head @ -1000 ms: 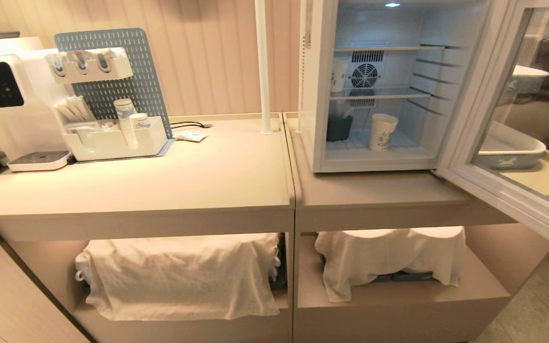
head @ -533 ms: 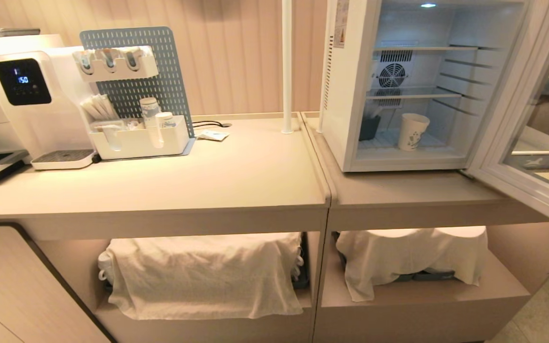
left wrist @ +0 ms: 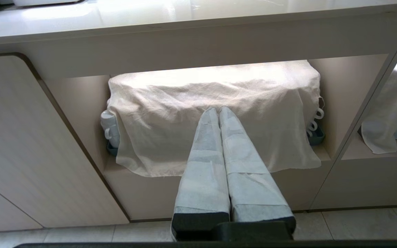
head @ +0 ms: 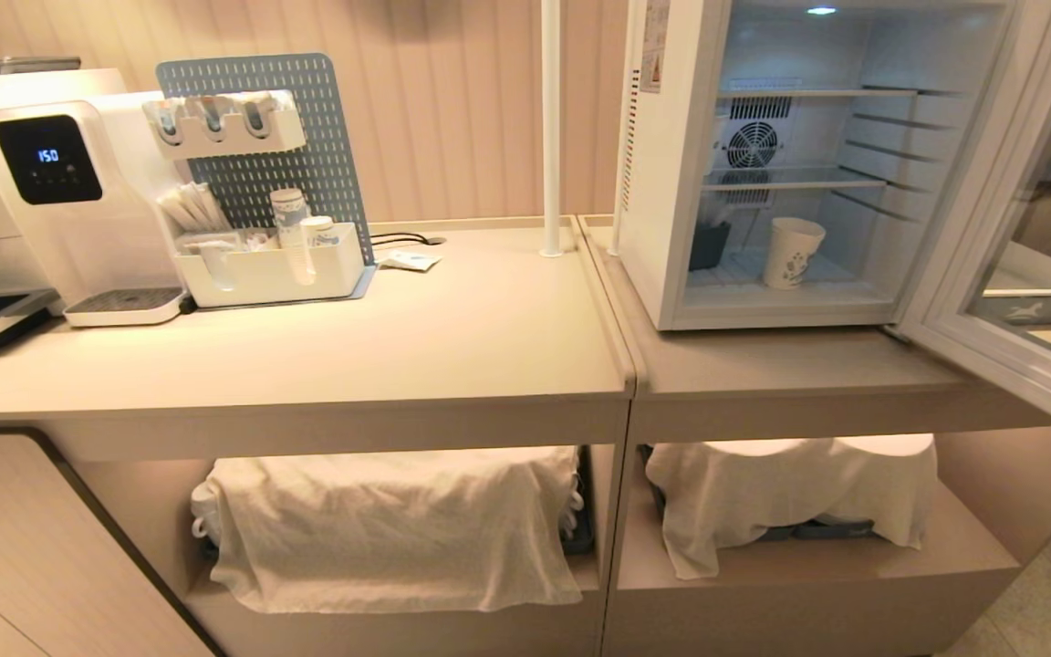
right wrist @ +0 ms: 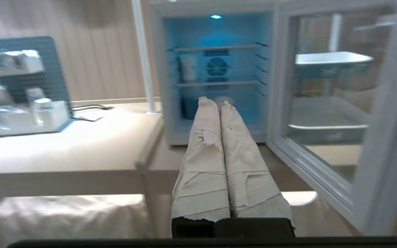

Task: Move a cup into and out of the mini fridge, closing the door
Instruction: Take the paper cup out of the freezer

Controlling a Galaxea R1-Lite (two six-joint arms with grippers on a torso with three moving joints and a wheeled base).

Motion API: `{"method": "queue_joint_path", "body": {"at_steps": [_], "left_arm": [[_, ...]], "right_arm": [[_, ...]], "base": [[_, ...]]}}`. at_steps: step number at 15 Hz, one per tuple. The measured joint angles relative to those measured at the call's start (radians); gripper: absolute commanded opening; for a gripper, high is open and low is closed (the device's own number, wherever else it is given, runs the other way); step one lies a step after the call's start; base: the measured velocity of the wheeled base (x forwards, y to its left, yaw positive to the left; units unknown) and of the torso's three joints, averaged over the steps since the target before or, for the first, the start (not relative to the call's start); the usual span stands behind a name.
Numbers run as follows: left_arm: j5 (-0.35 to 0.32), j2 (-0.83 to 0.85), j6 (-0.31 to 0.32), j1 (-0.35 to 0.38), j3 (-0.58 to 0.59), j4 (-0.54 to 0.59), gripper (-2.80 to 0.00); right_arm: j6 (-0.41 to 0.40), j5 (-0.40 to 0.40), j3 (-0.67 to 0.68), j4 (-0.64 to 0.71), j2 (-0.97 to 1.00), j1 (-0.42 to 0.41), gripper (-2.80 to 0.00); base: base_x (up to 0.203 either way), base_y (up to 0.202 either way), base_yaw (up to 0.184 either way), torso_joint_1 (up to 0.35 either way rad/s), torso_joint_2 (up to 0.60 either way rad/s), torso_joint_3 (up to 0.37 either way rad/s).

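The cup (head: 793,253) stands upright on the floor of the fridge (head: 667,164), lit from inside, with a dark tub (head: 708,245) to its left near the back wall. The door (head: 1027,228) hangs wide open on the right. I see neither arm from the head camera. My right gripper (right wrist: 219,102) is clenched and empty, its wrapped fingers (right wrist: 203,137) pressed together; it is held in front of the counter (head: 398,338), pointing straight at the open fridge, well short of it, with the cup hidden just beyond the fingertips and the door to its right. My left gripper (left wrist: 218,110) is also clenched on nothing, parked low and aimed at a cloth (left wrist: 212,113) draped over items on the shelf under the counter. Far left of both sits a water dispenser (head: 42,173) beside an organiser (head: 261,265).
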Motion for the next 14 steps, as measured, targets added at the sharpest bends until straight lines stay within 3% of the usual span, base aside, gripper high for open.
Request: {"method": "queue_joint_path", "body": {"at_steps": [3,6,10,12,14], "left_arm": [[0.000,0.000,0.000,-0.001,0.000,0.000,-2.80],[0.000,0.000,0.000,-0.001,0.000,0.000,-2.80],[0.000,0.000,0.000,0.000,0.000,0.000,-2.80],[0.000,0.000,0.000,-0.001,0.000,0.000,-2.80],[0.000,0.000,0.000,0.000,0.000,0.000,-2.80]], "right_arm": [[0.099,0.073,-0.451,0.237,0.413,0.010,-2.80],[0.184,0.148,-0.690,0.403,0.798,0.055,-2.80],[0.275,0.294,-0.725,0.493,1.136,0.110,-2.80],[0.297,0.312,-0.650,0.483,1.238,0.117,-2.80],[0.300,0.306,-0.571,0.389,1.305,0.105,-2.80]], "base": [[0.000,0.000,0.000,0.000,0.00,0.000],[0.000,0.000,0.000,0.000,0.00,0.000],[0.000,0.000,0.000,0.000,0.00,0.000],[0.000,0.000,0.000,0.000,0.00,0.000],[0.000,0.000,0.000,0.000,0.00,0.000]]}}
